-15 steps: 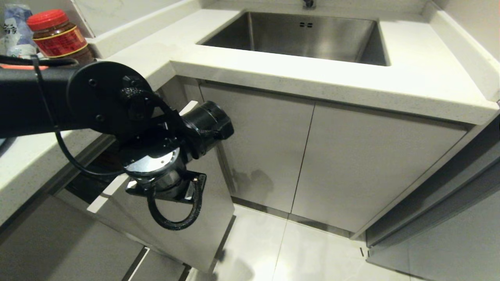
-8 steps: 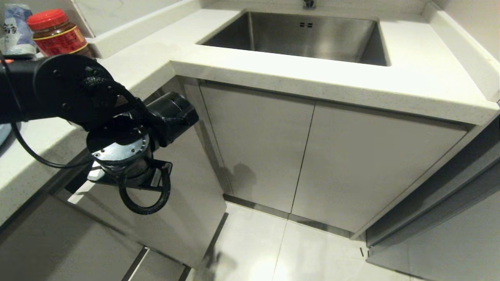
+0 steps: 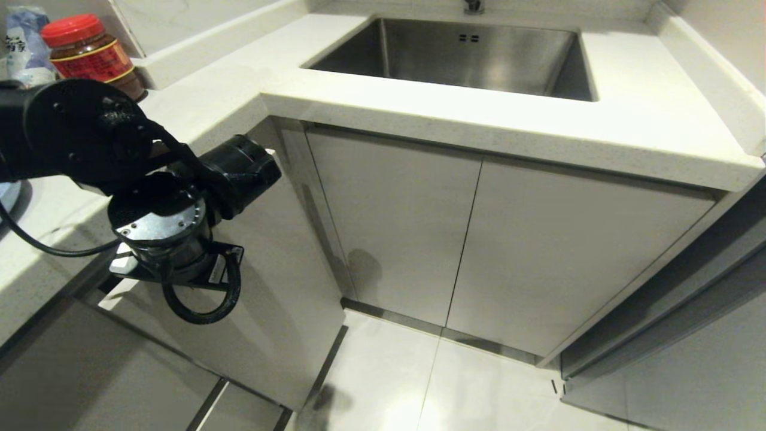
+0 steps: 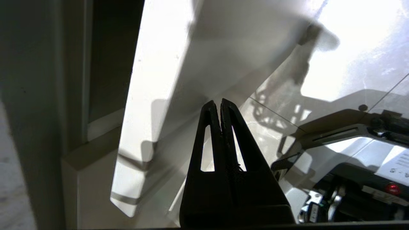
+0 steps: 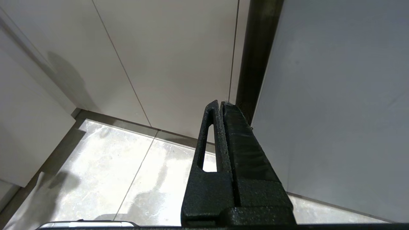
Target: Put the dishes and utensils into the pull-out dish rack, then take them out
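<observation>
the left arm [image 3: 90, 137] reaches in from the left edge of the head view, its wrist bent downward in front of the white panel front [image 3: 263, 287] of the pull-out dish rack, which still stands partly out from the cabinet, with a wide dark opening showing behind it. the left gripper [image 4: 219, 103] points down along that panel toward the tiled floor [image 4: 351, 48], its fingers [image 4: 209, 127] clenched together on nothing. the right gripper [image 5: 220, 103] hangs low near the floor beside the cabinet doors [image 5: 175, 57], fingers pressed together and empty. compared with a second ago, the left arm has swung further left and back toward the bench, and the panel front, which then stood further out from the cabinet, has gone in with it. dishes and utensils are not visible, nor is the inside of the rack. farther back, the steel sink [image 3: 455, 57] is set in the bench, and a red-lidded jar [image 3: 90, 54] stands at the far left.
</observation>
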Motion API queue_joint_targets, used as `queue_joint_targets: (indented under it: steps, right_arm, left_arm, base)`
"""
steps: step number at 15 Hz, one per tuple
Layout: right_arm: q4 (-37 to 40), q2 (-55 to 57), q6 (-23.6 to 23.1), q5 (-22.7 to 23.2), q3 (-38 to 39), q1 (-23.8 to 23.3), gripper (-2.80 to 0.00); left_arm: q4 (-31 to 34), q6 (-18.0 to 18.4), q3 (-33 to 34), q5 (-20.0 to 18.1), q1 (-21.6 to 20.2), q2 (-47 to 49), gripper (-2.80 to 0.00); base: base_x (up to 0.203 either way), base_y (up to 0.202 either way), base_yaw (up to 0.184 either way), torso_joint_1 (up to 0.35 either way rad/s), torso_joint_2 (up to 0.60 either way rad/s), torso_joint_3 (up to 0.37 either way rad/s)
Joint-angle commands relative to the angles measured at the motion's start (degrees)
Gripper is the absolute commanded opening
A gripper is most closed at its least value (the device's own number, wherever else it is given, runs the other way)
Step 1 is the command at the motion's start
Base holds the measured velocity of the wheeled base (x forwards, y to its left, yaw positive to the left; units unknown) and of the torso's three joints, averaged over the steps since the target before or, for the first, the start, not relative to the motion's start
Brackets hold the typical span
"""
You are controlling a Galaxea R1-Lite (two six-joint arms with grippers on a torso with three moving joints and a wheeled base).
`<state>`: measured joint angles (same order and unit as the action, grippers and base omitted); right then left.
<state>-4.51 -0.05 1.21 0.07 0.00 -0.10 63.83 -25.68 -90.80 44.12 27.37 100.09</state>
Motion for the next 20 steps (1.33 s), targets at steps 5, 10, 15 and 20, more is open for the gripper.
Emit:
queue_joint_targets:
  steps: [5, 10, 15, 20]
  right_arm:
    - [-0.06, -0.04, 0.02, 0.01, 1.49, 0.01, -2.80]
    - [0.02, -0.04, 0.02, 0.01, 1.49, 0.01, -2.80]
    - [-0.05, -0.04, 0.02, 0.01, 1.49, 0.01, -2.80]
    - [-0.06, -0.04, 0.02, 0.01, 1.49, 0.01, -2.80]
  left_arm:
    - [-0.11, 1.51, 0.44, 0.75, -2.55, -1.22, -2.80]
    - [-0.21, 1.60, 0.80, 0.79, -1.97, -1.39, -2.80]
    - [-3.79, 1.60, 1.84, 1.14, -0.36, -2.10, -2.80]
    - [-10.23, 1.70, 1.95, 0.89, 5.26, -6.72, -2.80]
  base:
    - [0.000, 0.000, 0.000, 0.000, 0.00, 0.000]
    - [0.000, 0.000, 0.000, 0.000, 0.00, 0.000]
    - [0.000, 0.000, 0.000, 0.000, 0.00, 0.000]
    - [0.000, 0.000, 0.000, 0.000, 0.00, 0.000]
